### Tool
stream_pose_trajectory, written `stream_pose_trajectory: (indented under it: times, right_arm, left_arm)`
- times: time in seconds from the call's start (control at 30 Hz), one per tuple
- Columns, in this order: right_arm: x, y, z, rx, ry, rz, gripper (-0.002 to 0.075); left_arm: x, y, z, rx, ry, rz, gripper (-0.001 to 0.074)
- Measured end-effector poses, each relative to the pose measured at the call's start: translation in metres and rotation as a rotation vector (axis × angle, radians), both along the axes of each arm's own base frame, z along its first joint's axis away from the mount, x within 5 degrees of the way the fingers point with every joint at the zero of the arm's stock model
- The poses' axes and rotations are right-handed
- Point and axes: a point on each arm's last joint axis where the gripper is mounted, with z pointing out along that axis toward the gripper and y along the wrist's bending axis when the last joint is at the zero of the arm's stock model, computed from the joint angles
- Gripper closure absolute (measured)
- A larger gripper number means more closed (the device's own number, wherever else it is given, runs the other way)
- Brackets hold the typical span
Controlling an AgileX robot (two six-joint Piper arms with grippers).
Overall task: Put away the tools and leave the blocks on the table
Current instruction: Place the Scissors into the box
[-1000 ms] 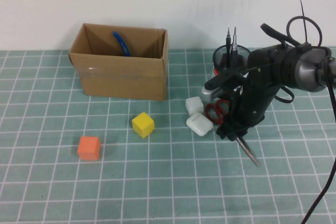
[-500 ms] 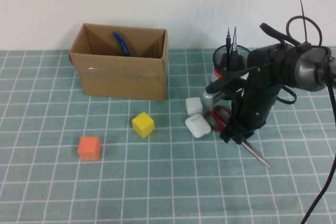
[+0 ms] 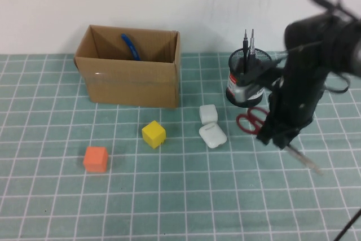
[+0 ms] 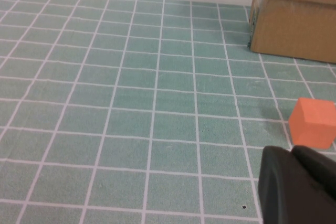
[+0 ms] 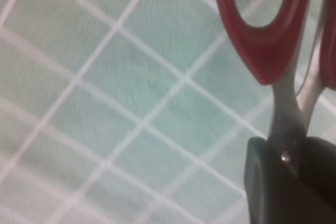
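The right gripper (image 3: pixel 280 137) hangs low over the table (image 3: pixel 186 196), just right of the two white cases (image 3: pixel 211 127), its fingers clamped on the red-handled scissors (image 3: pixel 252 121) at the pivot. The blue-handled pliers (image 3: pixel 130 46) lie in the cardboard box (image 3: pixel 131 73). The yellow block (image 3: pixel 153 134) and orange block (image 3: pixel 95 158) sit on the table. The left gripper (image 4: pixel 296 190) hovers beside the orange block; its fingers are closed.

teal white-gridded table (image 3: pixel 56 196), red-handled scissors (image 3: pixel 251 119)
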Motion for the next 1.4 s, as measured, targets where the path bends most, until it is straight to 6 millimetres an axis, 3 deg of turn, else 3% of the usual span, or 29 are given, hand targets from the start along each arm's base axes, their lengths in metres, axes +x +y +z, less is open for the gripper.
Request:
stream_pose_trajectory:
  times: [0.13, 0.27, 0.47, 0.5, 0.53, 0.57, 0.73, 0.93, 1.13, 1.4]
  right_arm:
    - [-0.007, -0.002, 0.041, 0.008, -0.068, 0.108, 0.0669]
    - [0.003, 0.008, 0.089, 0.04, -0.21, 0.223, 0.0669]
    - [0.03, 0.04, 0.141, 0.066, -0.435, 0.413, 0.0669]
    - [0.03, 0.062, 0.139, 0.073, -0.445, 0.477, 0.0669]
    - [0.037, 0.055, 0.149, 0.074, -0.484, 0.467, 0.0669]
    - [0.04, 0.063, 0.152, 0.078, -0.509, 0.496, 0.0669]
    - [0.057, 0.104, 0.146, 0.099, -0.587, 0.6, 0.0669]
    - [0.072, 0.139, 0.117, 0.118, -0.613, 0.669, 0.0669]
    - [0.079, 0.163, 0.102, 0.188, -0.695, 0.699, 0.0669]
    - [0.085, 0.179, 0.11, 0.233, -0.884, 0.732, 0.0669]
  left_arm:
    - [0.0, 0.0, 0.0, 0.0, 0.0, 0.0, 0.0738]
    - [0.0, 0.0, 0.0, 0.0, 0.0, 0.0, 0.0738]
    - [0.0, 0.0, 0.0, 0.0, 0.0, 0.0, 0.0738]
    - [0.0, 0.0, 0.0, 0.0, 0.0, 0.0, 0.0738]
    - [0.0, 0.0, 0.0, 0.0, 0.0, 0.0, 0.0738]
    - [0.0, 0.0, 0.0, 0.0, 0.0, 0.0, 0.0738]
    - [0.0, 0.0, 0.0, 0.0, 0.0, 0.0, 0.0738]
    - [0.0, 0.0, 0.0, 0.0, 0.0, 0.0, 0.0738]
    - [0.0, 0.0, 0.0, 0.0, 0.0, 0.0, 0.0738]
    - [0.0, 0.0, 0.0, 0.0, 0.0, 0.0, 0.0738]
